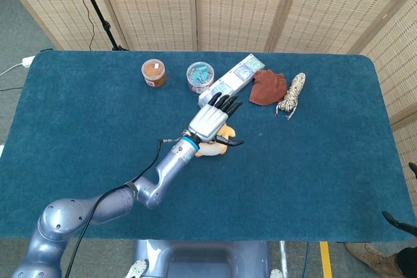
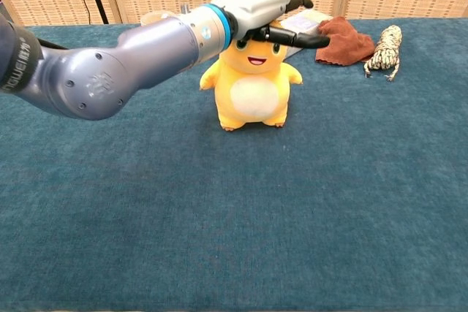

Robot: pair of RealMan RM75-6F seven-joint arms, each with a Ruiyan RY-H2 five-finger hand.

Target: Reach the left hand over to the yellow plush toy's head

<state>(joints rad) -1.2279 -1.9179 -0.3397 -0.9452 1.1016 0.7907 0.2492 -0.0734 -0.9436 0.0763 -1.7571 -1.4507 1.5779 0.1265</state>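
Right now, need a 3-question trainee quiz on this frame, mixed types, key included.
1. True or false: the left hand is over the head of the yellow plush toy.
2. Multiple choice: what lies directly beside the red-brown cloth, on its right in the head view? A) the orange-lidded jar B) the coiled rope C) the flat box
3. Fill in: in the chest view the plush toy stands ____ on the blue table, facing the camera.

Key: 1 true; 2 B, the coiled rope; 3 upright.
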